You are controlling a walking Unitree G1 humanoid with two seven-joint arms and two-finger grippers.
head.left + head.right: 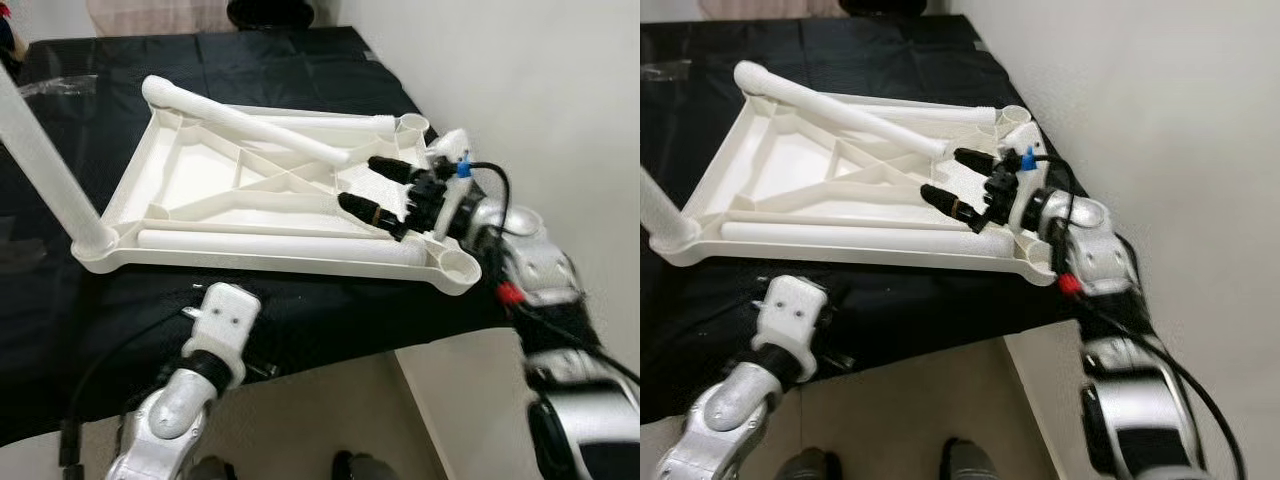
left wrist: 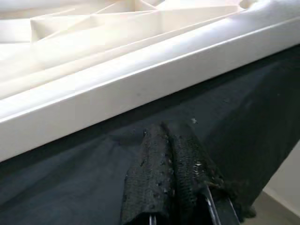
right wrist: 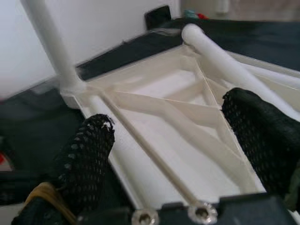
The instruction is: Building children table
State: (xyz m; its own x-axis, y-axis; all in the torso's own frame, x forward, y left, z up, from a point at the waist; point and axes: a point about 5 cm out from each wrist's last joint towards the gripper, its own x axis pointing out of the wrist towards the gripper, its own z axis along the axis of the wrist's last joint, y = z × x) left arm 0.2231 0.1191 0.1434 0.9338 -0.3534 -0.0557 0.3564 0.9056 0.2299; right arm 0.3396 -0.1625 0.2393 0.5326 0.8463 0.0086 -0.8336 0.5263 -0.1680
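A white plastic tabletop (image 1: 200,180) lies upside down on a black-covered table. One white leg (image 1: 40,160) stands upright in its near-left corner socket. A loose leg (image 1: 245,125) lies diagonally across the ribs, and another loose leg (image 1: 270,243) lies along the near rim. My right gripper (image 1: 358,181) is open, reaching in from the right over the tabletop's right end, with the diagonal leg's end (image 3: 234,70) beside its far finger. My left gripper (image 2: 171,129) rests shut on the black cloth just in front of the tabletop's near rim (image 2: 140,89).
Open round sockets show at the near-right corner (image 1: 460,265) and far-right corner (image 1: 412,125). A white wall (image 1: 540,80) runs close along the right side. The black cloth (image 1: 300,320) ends at the table's near edge, with beige floor (image 1: 330,410) below.
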